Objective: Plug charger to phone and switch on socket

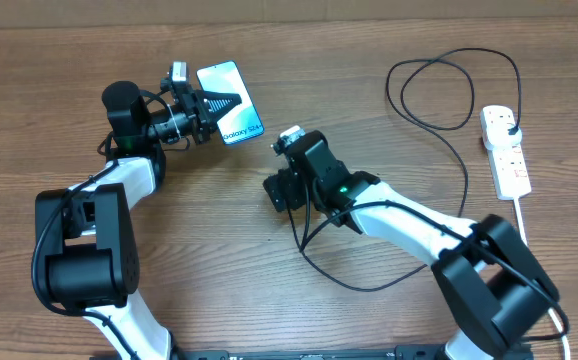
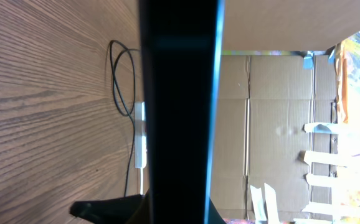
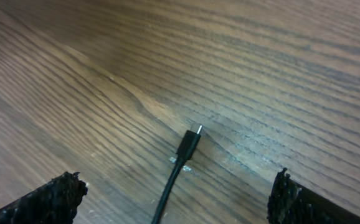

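The phone [image 1: 237, 125] is in the grip of the left fingers [image 1: 219, 103], which are closed on it from its left side. Its blue screen faces up and it is held at a slant well above the far part of the table [image 1: 389, 40], left of centre. In the left wrist view the phone is seen edge-on, a dark bar that blocks the middle of the picture.

The right fingers [image 3: 43, 199] stand wide apart and hold nothing. The charger [image 1: 464, 180] has its connector tip [image 3: 189, 144] flat on the wood between them, touching neither finger. From overhead the right wrist covers that tip. The tip is near the table's middle, well apart from the phone and to its right.

From under the right fingers the black cable drops toward the near edge and passes beneath the right arm [image 1: 409, 215]. It then climbs to a large loop at the far right. The plug sits at the far end of the socket [image 1: 509, 160].

The socket lies lengthwise by the right edge, well apart from both sets of fingers. Its white cord [image 1: 522, 215] runs toward the near edge. Cardboard boxes [image 2: 279, 112] stand beyond the table.
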